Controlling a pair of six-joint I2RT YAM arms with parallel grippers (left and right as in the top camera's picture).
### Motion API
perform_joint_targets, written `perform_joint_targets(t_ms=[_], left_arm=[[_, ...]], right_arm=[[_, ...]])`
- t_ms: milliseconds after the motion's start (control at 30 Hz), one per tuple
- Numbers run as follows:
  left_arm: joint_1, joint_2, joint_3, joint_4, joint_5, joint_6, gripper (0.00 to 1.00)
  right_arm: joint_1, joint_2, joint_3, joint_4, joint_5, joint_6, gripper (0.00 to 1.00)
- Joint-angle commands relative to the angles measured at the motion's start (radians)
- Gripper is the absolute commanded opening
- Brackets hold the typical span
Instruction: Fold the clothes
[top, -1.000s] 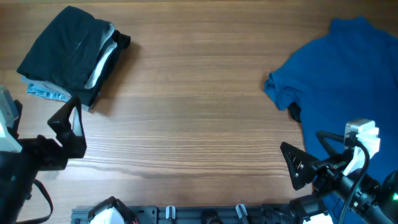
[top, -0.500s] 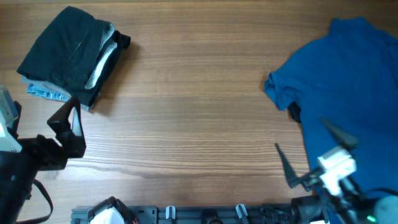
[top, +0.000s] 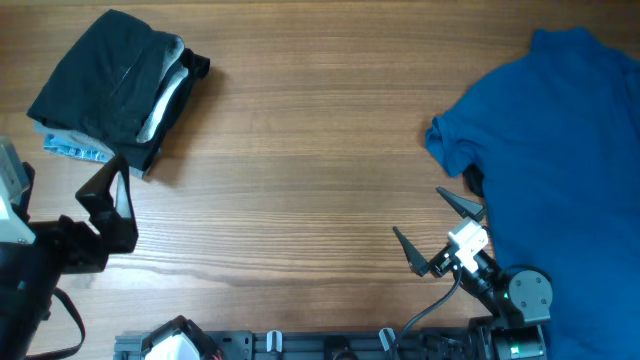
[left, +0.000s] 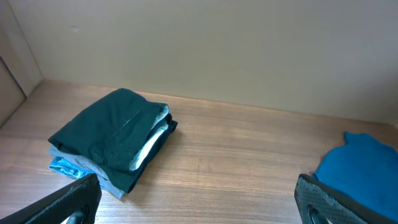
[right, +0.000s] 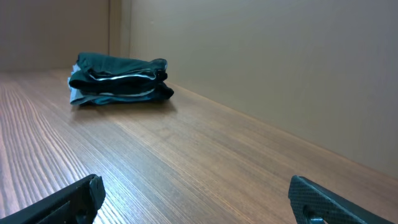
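A folded stack of clothes (top: 115, 85) lies at the far left, black shorts on top of grey and pale blue garments; it also shows in the left wrist view (left: 112, 137) and the right wrist view (right: 118, 78). A bright blue T-shirt (top: 560, 150) lies spread and unfolded at the right; its edge shows in the left wrist view (left: 364, 168). My left gripper (top: 105, 205) is open and empty, high above the table. My right gripper (top: 437, 228) is open and empty, low over bare wood just left of the T-shirt.
The wooden table (top: 310, 180) runs between the stack and the T-shirt. A plain wall (left: 217, 43) stands behind the table. The arm bases and a rail (top: 300, 345) sit along the front edge.
My right gripper has swung left, off the blue T-shirt's front part and onto bare wood, and turned to face the stack. The left arm and the clothes have not moved.
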Motion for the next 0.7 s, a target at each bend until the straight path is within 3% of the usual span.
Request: perform_joint_targets(t_ms=[0, 433, 667], left_arm=[[0.000, 0.001, -0.001, 0.003, 0.001, 0.016, 1.00], [0.000, 0.001, -0.001, 0.002, 0.001, 0.016, 1.00], [-0.133, -0.016, -0.002, 0.010, -0.059, 0.028, 1.00]], right_arm=[[-0.002, -0.012, -0.001, 0.005, 0.001, 0.018, 1.00], [-0.002, -0.012, -0.001, 0.005, 0.001, 0.018, 1.00], [-0.002, -0.012, -0.001, 0.005, 0.001, 0.018, 1.00]])
